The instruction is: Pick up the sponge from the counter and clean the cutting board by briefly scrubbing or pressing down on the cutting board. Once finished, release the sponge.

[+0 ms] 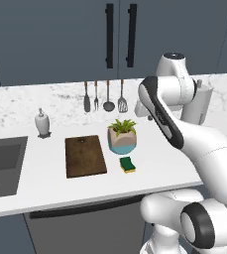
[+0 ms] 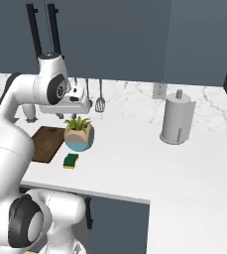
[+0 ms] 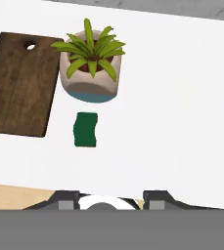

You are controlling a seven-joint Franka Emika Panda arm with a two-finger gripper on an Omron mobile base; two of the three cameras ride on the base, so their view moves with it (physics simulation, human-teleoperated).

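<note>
Dark recessed sink (image 1: 1, 166) sits at the far left of the white counter (image 1: 45, 186), with a small soap dispenser (image 1: 42, 123) behind it by the marbled backsplash. Next comes the brown wooden cutting board (image 1: 85, 156), lying flat, its hole toward the wall. Just right of it stands a potted plant (image 1: 122, 135), and the sponge (image 1: 128, 164) lies green side up in front of the pot, near the board's corner but apart from it. Utensils (image 1: 105, 96) hang above. Farther right stands a paper towel roll (image 2: 178, 118). From the hand view, the gripper (image 3: 110, 198) hangs high over the counter, empty; its fingertips (image 3: 68, 199) stand apart, open.
</note>
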